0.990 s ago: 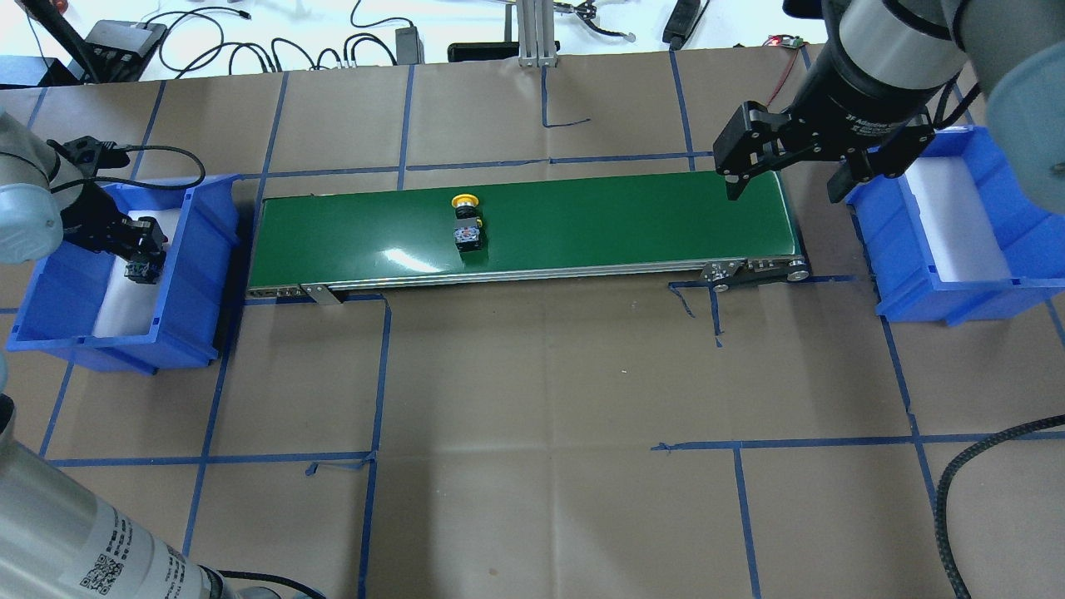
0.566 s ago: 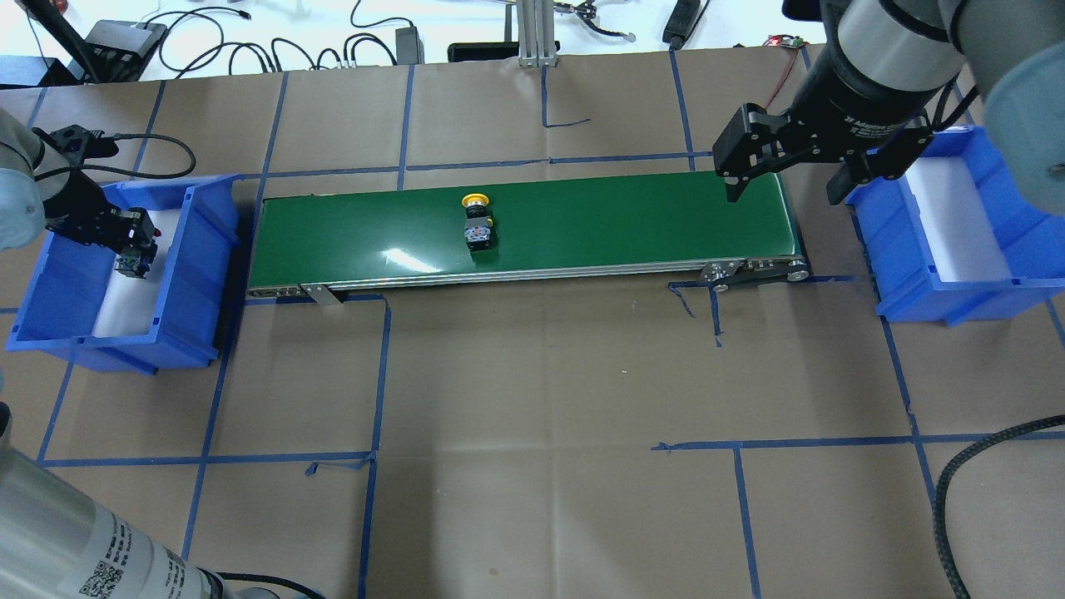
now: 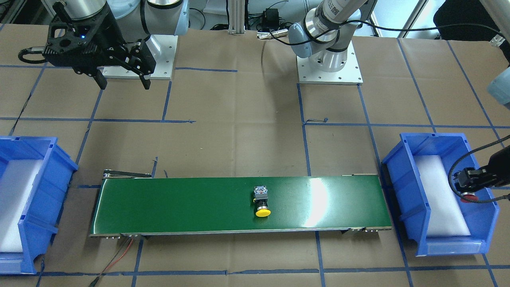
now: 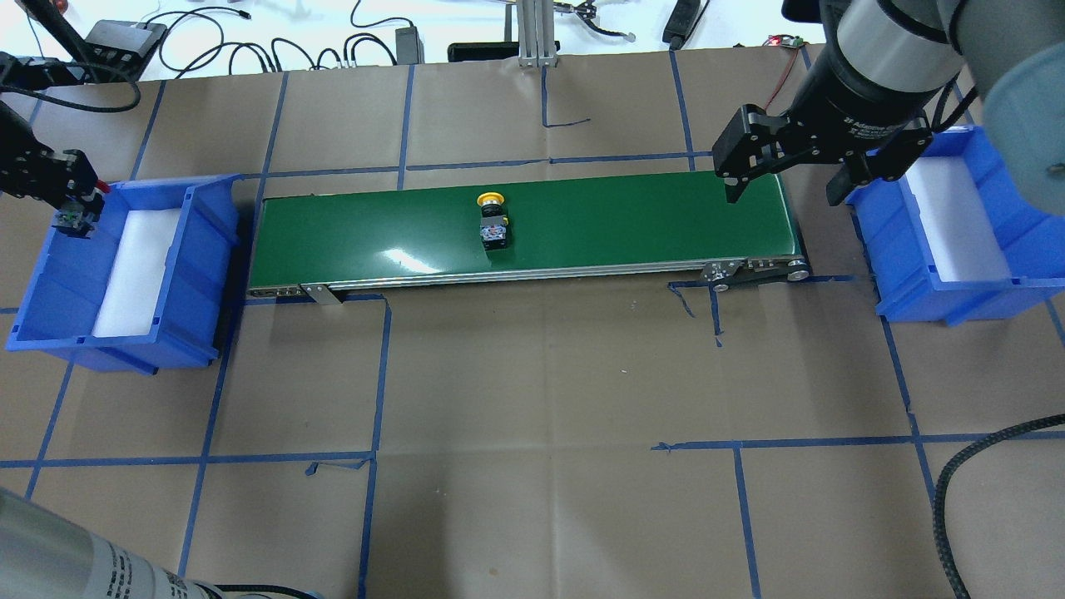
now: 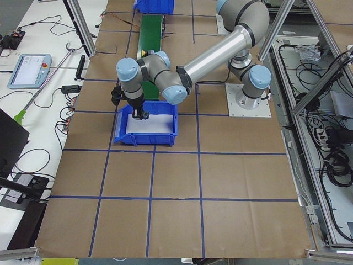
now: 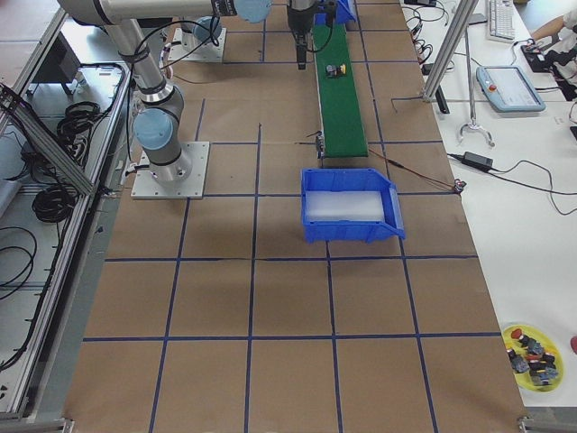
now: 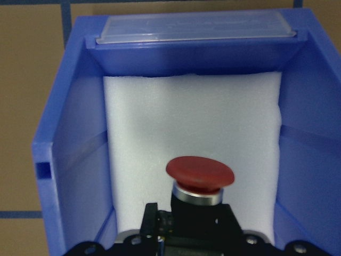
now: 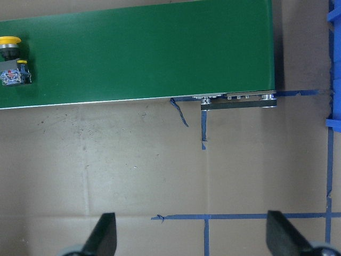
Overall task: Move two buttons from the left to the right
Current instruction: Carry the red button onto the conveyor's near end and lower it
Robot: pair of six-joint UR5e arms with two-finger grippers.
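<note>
Brown paper with blue tape lines covers the table [image 4: 532, 374], and a wide bare stretch of it lies on the near side of the green belt [image 4: 632, 225]. My left gripper [image 3: 466, 187] is closed on the red button [image 7: 200, 173], gripping its dark body with the cap sticking out in front. It hangs raised over the left bin [image 4: 200, 249], midway between the bin's left and right walls. White foam fills the floor below, with blue walls on both sides and the far end wall ahead.

The yellow button [image 4: 492, 218] lies on its side on the belt, a little left of the middle, cap towards the far edge. It sits nearer the far edge than the near one and touches neither. From it to the belt's right end the green surface is bare.

My right gripper [image 4: 782, 191] is spread wide and holds nothing. It hovers above the bare paper on the near side of the belt. The right bin stands just beyond the belt, apart from it, with white foam inside.
</note>
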